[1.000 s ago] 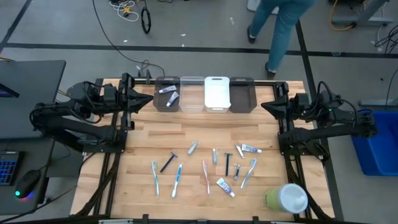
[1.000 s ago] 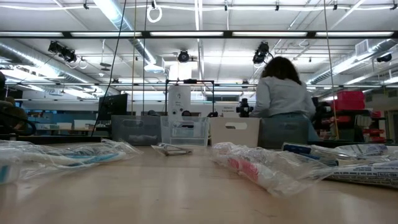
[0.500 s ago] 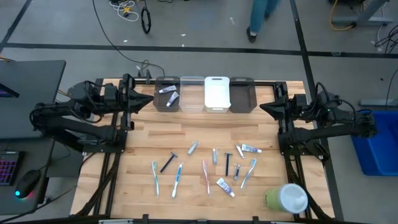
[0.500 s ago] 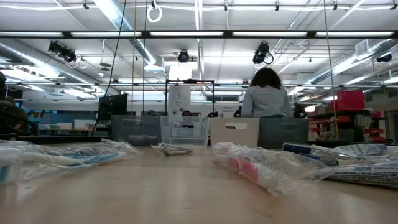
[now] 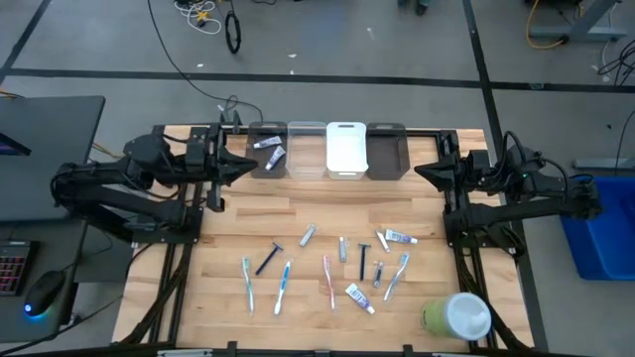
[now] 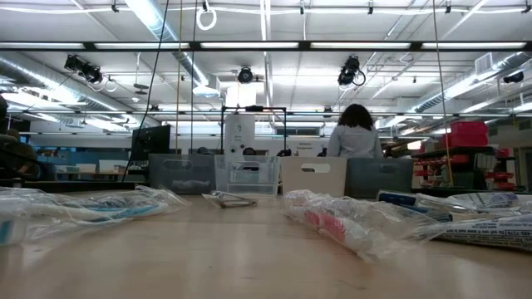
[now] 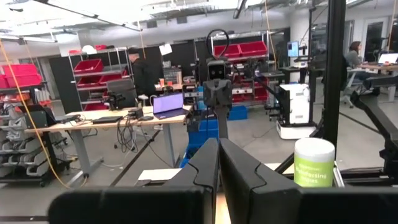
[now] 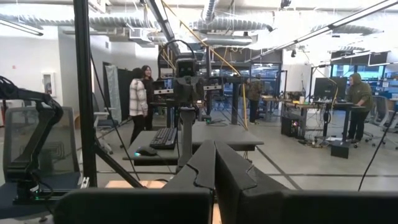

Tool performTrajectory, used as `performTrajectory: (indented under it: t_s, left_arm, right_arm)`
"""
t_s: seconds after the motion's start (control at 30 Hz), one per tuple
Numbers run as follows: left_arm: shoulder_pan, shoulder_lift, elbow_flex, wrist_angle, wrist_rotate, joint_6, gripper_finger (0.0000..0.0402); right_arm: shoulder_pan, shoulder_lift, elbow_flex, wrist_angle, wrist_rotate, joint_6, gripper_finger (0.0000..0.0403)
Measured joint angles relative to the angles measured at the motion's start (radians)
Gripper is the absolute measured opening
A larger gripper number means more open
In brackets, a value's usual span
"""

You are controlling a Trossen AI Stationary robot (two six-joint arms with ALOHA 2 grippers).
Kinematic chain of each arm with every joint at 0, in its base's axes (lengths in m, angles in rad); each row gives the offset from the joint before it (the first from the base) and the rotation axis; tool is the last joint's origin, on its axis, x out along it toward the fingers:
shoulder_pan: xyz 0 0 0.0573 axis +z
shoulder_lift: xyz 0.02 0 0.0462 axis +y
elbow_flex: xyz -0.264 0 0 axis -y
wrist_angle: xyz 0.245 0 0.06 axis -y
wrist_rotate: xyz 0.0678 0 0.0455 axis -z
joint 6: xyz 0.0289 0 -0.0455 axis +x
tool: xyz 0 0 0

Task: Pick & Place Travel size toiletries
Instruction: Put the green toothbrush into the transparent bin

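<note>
The left end effector (image 5: 236, 167) hangs at about 10 o'clock on the worktop (image 5: 248, 223), its tip just beside the leftmost bin (image 5: 266, 151). In the left wrist view its two fingers (image 7: 239, 177) lie pressed together with nothing between them. The right end effector (image 5: 425, 171) waits at about 2 o'clock, just outside the rightmost bin (image 5: 386, 151); in the right wrist view its fingers (image 8: 233, 171) are likewise closed flat on each other and hold nothing.

Four bins stand in a row at 12 o'clock: a dark one with two small tubes (image 5: 269, 148) inside, a clear one (image 5: 307, 151), a white one (image 5: 346, 149) and the dark rightmost one.

The rest of the toiletries lie loose across the near half of the worktop, from 7 round to 4 o'clock. At 7 o'clock there are a blue toothbrush (image 5: 247, 283), a black razor (image 5: 268, 258) and a second blue toothbrush (image 5: 283, 287). Near the centre is a grey tube (image 5: 308, 234). Toward 6 o'clock lie a pink toothbrush (image 5: 328, 280), another grey tube (image 5: 343, 248), a second razor (image 5: 363, 261) and a toothpaste tube (image 5: 359, 297). At 4 o'clock are another toothpaste tube (image 5: 399, 237) and a blue toothbrush (image 5: 397, 275). All are well apart from both end effectors.

A green-and-white container (image 5: 456, 316) stands at 5 o'clock. In the low view a person (image 6: 354, 133) stands beyond the bins.
</note>
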Motion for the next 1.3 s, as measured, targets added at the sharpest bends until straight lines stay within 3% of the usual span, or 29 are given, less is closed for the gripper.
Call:
performTrajectory:
  t_s: [0.63,0.77,0.93,1.13,1.3]
  left_arm:
    - [0.0,0.03,0.0,0.031,-0.014,0.024,0.0024]
    - [0.0,0.029,0.0,0.032,-0.016,0.039,0.0024]
    - [0.0,0.029,0.0,0.032,-0.017,0.093,0.0024]
    - [0.0,0.029,0.0,0.032,-0.016,0.086,0.0024]
    - [0.0,0.029,0.0,0.032,-0.015,0.073,0.0024]
  right_arm:
    - [0.0,-0.002,0.0,0.05,0.026,0.001,0.0014]
    - [0.0,-0.004,0.0,0.053,0.027,0.001,0.0059]
    - [0.0,-0.004,0.0,0.066,0.029,0.018,0.0142]
    - [0.0,0.0,0.055,0.071,0.098,0.018,0.0236]
    - [0.0,-0.002,0.125,0.024,0.097,-0.001,0.0258]
